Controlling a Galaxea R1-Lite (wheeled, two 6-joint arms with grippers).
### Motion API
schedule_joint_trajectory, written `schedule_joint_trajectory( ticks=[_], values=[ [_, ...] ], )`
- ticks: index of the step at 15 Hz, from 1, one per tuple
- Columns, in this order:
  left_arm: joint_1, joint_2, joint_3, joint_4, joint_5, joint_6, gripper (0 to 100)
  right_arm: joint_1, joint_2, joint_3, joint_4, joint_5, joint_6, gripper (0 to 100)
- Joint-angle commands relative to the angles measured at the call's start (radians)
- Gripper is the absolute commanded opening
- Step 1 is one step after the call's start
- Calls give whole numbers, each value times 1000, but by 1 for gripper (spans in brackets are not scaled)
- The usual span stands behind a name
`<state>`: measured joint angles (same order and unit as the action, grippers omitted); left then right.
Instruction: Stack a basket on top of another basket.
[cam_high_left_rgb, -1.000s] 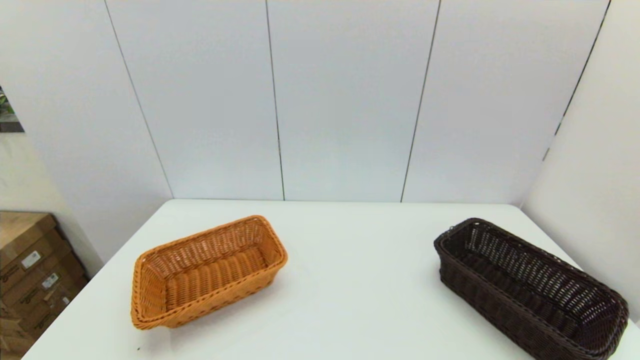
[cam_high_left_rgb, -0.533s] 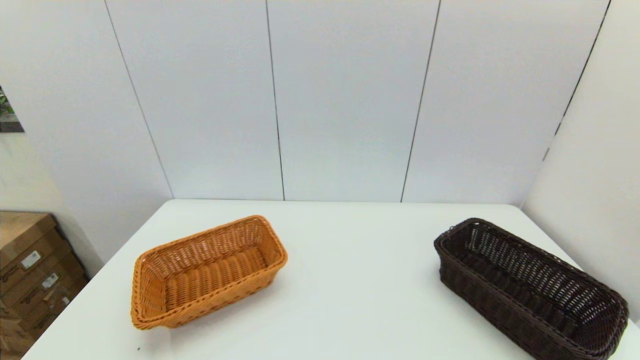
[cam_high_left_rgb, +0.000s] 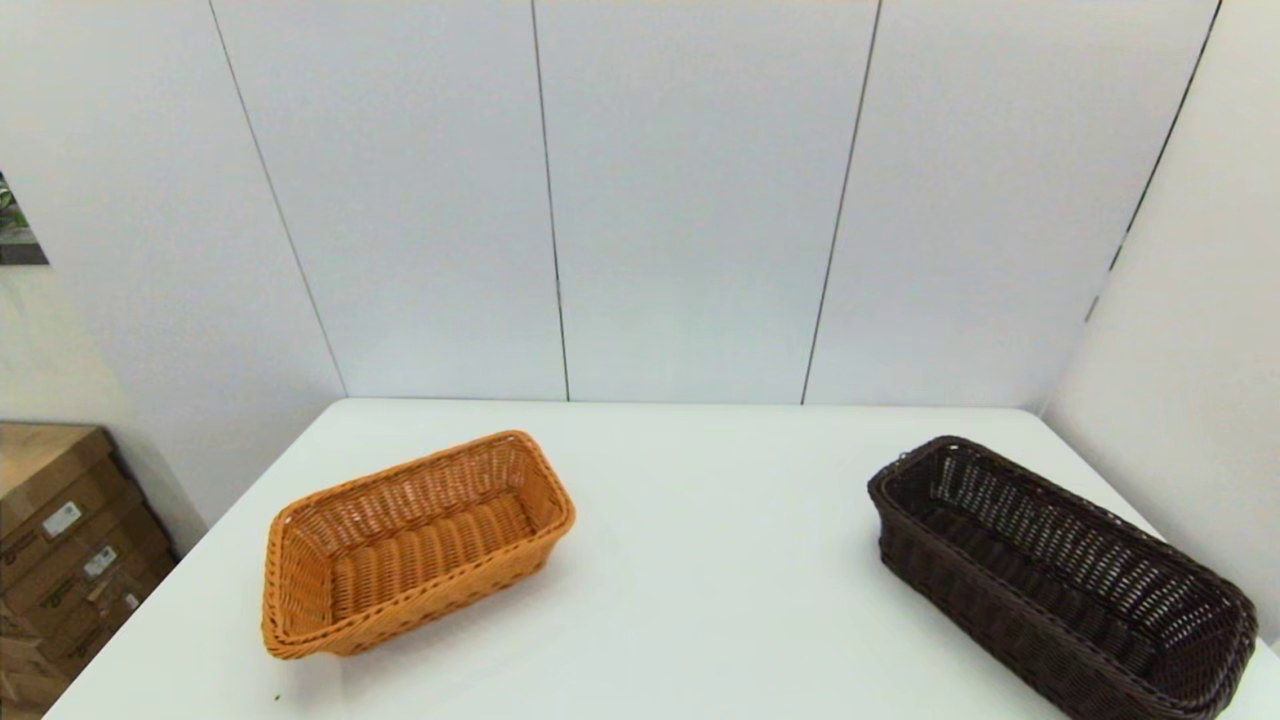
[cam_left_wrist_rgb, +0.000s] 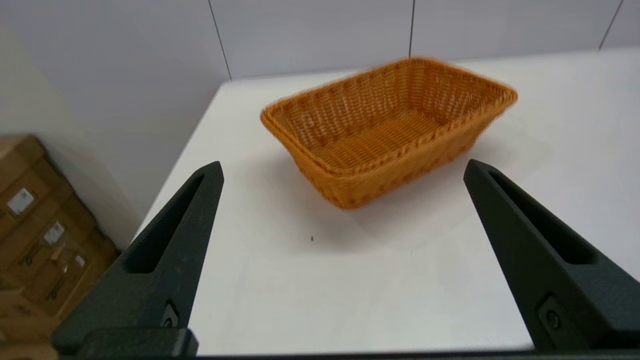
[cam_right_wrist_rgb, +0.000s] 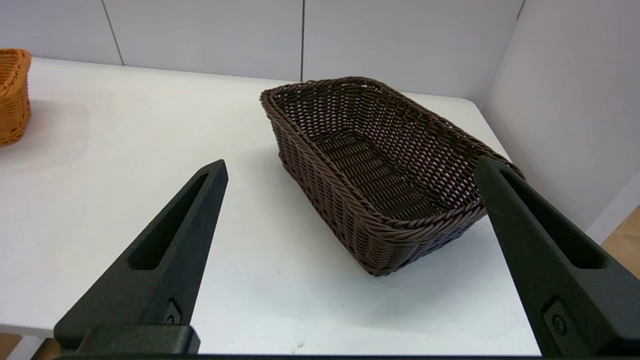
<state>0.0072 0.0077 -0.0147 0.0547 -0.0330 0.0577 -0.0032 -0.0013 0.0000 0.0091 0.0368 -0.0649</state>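
The dark brown basket (cam_high_left_rgb: 1060, 575) lies on the right of the white table (cam_high_left_rgb: 700, 600), empty; it also fills the right wrist view (cam_right_wrist_rgb: 380, 170). The orange basket (cam_high_left_rgb: 410, 540) sits empty on the table's left and shows in the left wrist view (cam_left_wrist_rgb: 385, 127). Neither arm shows in the head view. My left gripper (cam_left_wrist_rgb: 342, 167) is open, held back from the table's near edge and facing the orange basket. My right gripper (cam_right_wrist_rgb: 350, 165) is open too, short of the dark basket's near end, touching nothing.
Cardboard boxes (cam_high_left_rgb: 60, 540) are stacked on the floor left of the table. White wall panels (cam_high_left_rgb: 700, 200) close the back and a side wall (cam_high_left_rgb: 1200, 350) stands close to the dark basket's right. The orange basket's end peeks into the right wrist view (cam_right_wrist_rgb: 12, 95).
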Motion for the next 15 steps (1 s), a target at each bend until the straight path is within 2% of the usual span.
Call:
schedule_joint_trajectory(
  ticks=[1, 4, 7, 11, 15],
  values=[
    [-1, 52, -50, 65, -12, 19, 100, 0, 0, 0, 0, 0, -1, 100],
    [-6, 172, -166, 155, -22, 16, 100, 0, 0, 0, 0, 0, -1, 100],
    [-4, 459, -321, 159, -16, -1, 100, 0, 0, 0, 0, 0, -1, 100],
    [5, 867, -522, 160, 30, -127, 100, 0, 0, 0, 0, 0, -1, 100],
    [68, 1298, -703, 159, 38, -302, 100, 0, 0, 0, 0, 0, -1, 100]
  ],
)
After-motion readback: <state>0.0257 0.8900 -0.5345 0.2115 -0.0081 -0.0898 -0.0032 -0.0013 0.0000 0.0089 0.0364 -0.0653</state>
